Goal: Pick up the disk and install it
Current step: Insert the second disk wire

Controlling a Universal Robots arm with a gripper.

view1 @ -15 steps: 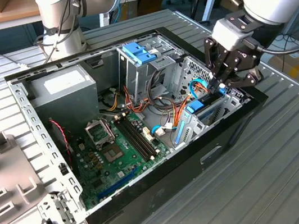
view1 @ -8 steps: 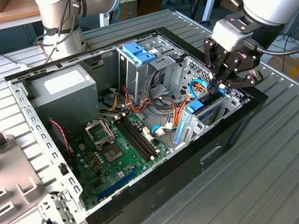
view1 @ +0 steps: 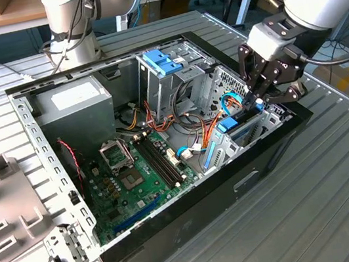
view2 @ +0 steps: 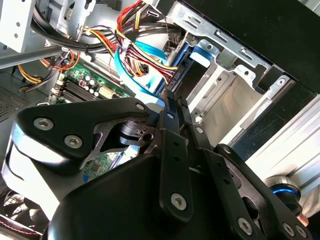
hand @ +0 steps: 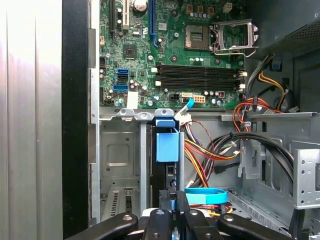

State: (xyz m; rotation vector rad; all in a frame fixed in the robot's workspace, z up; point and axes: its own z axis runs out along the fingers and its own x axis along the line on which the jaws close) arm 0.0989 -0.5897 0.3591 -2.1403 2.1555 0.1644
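The disk (view1: 230,124) stands on edge in the metal drive cage (view1: 263,123) at the front corner of the open computer case, on the exterior view's right. Its blue carrier tab (hand: 167,145) sticks out toward the motherboard, and its blue end (view2: 201,52) also shows in the second wrist view. My gripper (view1: 257,101) hangs over the cage, right at the disk's outer end. The fingers (hand: 166,200) are together, with a thin blue sliver between them. In the second wrist view the gripper (view2: 172,102) points down into the bay.
A grey power supply (view1: 76,100) fills the case's far corner. The green motherboard (view1: 134,170) lies in the middle. Bundled cables (view1: 192,118) run beside the cage. A bare blue bracket (view1: 163,59) sits on the rear cage. Another arm's base (view1: 72,27) stands behind.
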